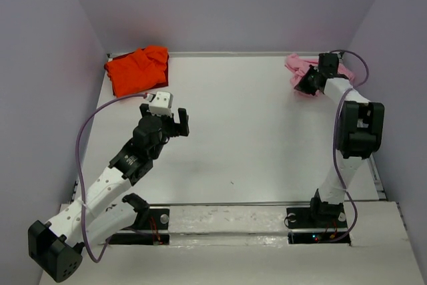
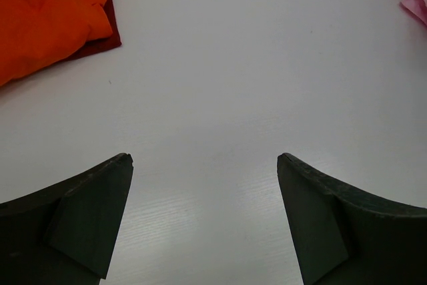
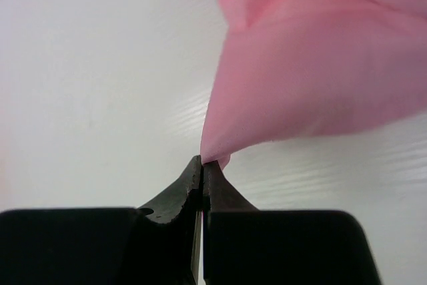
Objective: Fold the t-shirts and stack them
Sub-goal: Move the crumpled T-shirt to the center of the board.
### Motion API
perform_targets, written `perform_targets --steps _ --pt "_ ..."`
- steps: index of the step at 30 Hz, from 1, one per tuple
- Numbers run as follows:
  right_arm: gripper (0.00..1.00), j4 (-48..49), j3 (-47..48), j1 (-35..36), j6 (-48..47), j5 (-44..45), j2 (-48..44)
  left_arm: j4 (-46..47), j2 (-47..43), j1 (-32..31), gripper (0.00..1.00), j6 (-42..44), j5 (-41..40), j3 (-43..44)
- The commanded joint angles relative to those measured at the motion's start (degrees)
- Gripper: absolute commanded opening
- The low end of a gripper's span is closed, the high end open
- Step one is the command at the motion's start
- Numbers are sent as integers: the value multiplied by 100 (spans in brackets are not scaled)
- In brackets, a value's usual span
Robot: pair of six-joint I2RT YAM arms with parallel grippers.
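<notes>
Right, the right gripper (image 3: pixel 202 163) first: its 2 black fingers are pressed tight together, and pinched between the very tips is a corner of the pink t-shirt (image 3: pixel 320 78). From that pinch the cloth fans out up and to the right in the wrist view, smooth near the tips and folded over itself further back. The white table (image 3: pixel 100 85) shows bare to the left of the fingers. From the overhead camera, the pink t-shirt is a crumpled heap at the far right corner of the table, close to the back wall (image 1: pixel 227 5). The right arm (image 1: pixel 357 125) reaches up the right-hand side, elbow raised, wrist tipped down onto the near edge of that heap.

Over to the left gripper (image 2: pixel 203 159): fingers spread wide, nothing between them, only white tabletop in the gap. It hangs above the table, touching neither shirt. The orange t-shirt (image 2: pixel 47 18) lies ahead and to its left in the wrist view, loosely folded, with a dark red folded cloth showing from beneath it. Overhead, it sits rumpled in the far left corner, just beyond the left gripper. The 2 t-shirts lie well apart, 1 in each far corner, only the orange one folded. A purple cable (image 1: pixel 83 145) loops beside the left arm (image 1: pixel 113 178).
</notes>
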Motion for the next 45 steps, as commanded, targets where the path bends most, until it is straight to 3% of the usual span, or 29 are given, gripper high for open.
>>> perform_targets --steps 1,7,11,16,22,35,41,45 --pt "0 593 -797 951 -68 -207 -1024 213 -91 -33 99 55 -94 216" --pt "0 479 -1730 2217 -174 -505 -2378 195 -135 -24 99 72 -314 216" --pt "0 -48 -1520 2938 -350 -444 -3037 187 -144 -24 99 90 -402 216" --pt "0 -443 -1046 3220 -306 -743 -3706 169 -170 -24 99 108 -577 216" --pt "0 -1734 1035 3335 -754 -1191 -3532 169 -135 -33 99 125 -648 207" --pt "0 -3555 5176 3387 -1167 -1024 -3285 160 -100 -33 99 116 -595 225" --pt "0 -3292 4477 3387 -1246 -752 -3741 160 -126 -24 99 116 -604 225" --pt "0 -2809 2574 3387 -1308 -376 -4171 152 -126 -24 99 134 -595 234"
